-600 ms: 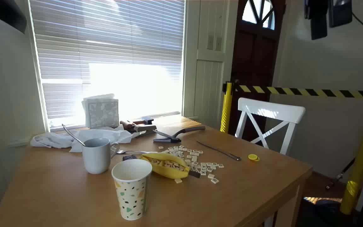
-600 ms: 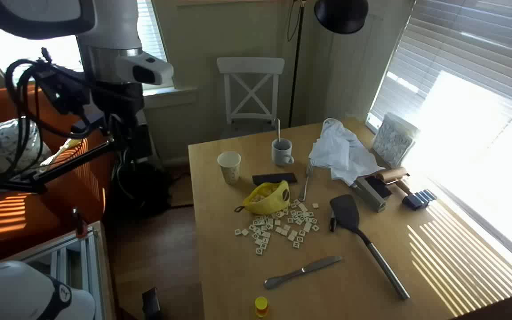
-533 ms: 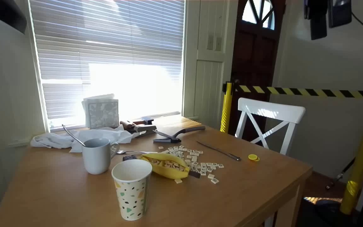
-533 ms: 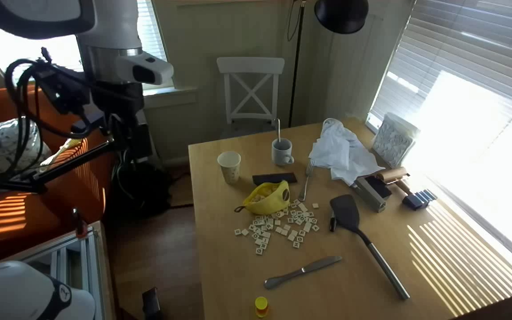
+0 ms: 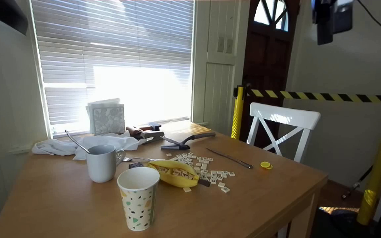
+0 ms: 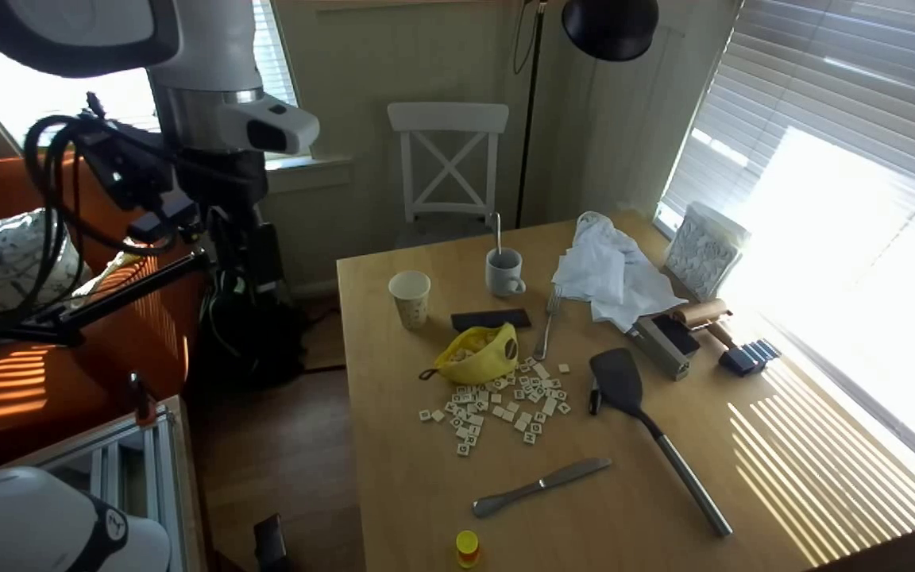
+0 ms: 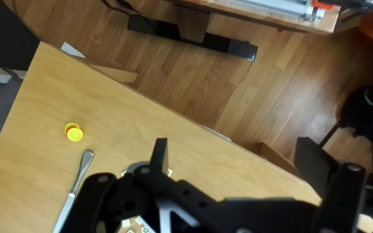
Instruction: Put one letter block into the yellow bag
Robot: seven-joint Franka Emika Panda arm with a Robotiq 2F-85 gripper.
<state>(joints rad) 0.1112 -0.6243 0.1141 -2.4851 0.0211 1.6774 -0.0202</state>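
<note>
The yellow bag (image 5: pixel 174 181) is banana-shaped and lies on the table with its mouth open upward and blocks inside. It also shows in an exterior view (image 6: pixel 481 368). Many pale letter blocks (image 6: pixel 463 450) lie loose beside the bag in both exterior views, a few standing apart from the pile (image 5: pixel 225 189). In the wrist view, a few blocks (image 7: pixel 126 223) show partly behind the gripper; the bag is out of sight there. My gripper (image 7: pixel 233 152) is open with nothing between its fingers. It hangs high, off the table's edge, away from bag and blocks (image 6: pixel 257 258).
A paper cup (image 5: pixel 138 205) and a grey mug (image 5: pixel 101 165) with a utensil stand near the bag. A dark bar (image 6: pixel 491 319), a fork (image 6: pixel 546 326), a knife (image 6: pixel 541 486), a spatula (image 6: pixel 616 377) and a small yellow-lidded tub (image 6: pixel 467 546) surround the blocks. White cloth (image 6: pixel 612 270) lies farther off.
The arm and gripper have shifted a little, leftward in one exterior view and rightward and slightly down in another. Bag, blocks and other table items have not moved.
</note>
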